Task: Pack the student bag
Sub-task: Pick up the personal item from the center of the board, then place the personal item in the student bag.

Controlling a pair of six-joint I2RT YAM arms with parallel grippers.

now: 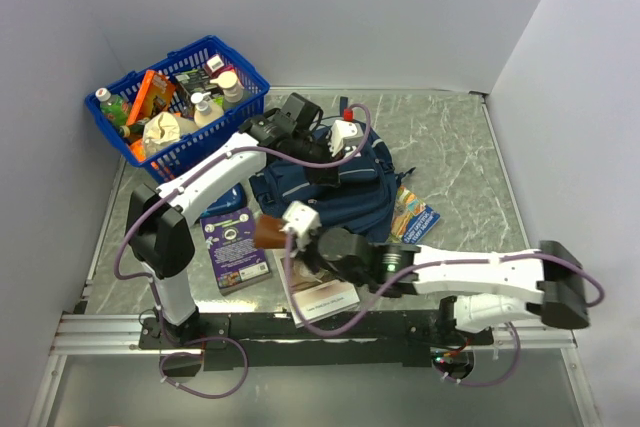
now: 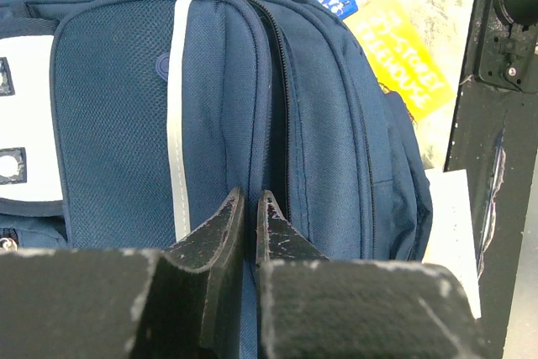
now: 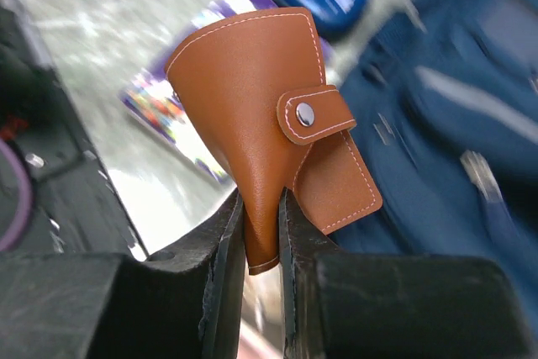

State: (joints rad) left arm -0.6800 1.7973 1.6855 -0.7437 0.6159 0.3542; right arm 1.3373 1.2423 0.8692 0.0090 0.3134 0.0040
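student bag [image 1: 360, 192] mid-frame looks soft, floppy; likely best grabbed at zip lip, where left gripper [image 2: 250, 208] pinches almost closed; right gripper [image 3: 261, 208] clamps brown wallet [image 3: 261, 98]

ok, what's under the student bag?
A blue and yellow booklet pokes out from beneath the student bag at its right edge. How far it runs under, and anything else beneath, is hidden by the fabric.

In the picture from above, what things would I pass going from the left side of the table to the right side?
You'd pass the blue basket, then the purple book, then the student bag, then the colourful booklet.
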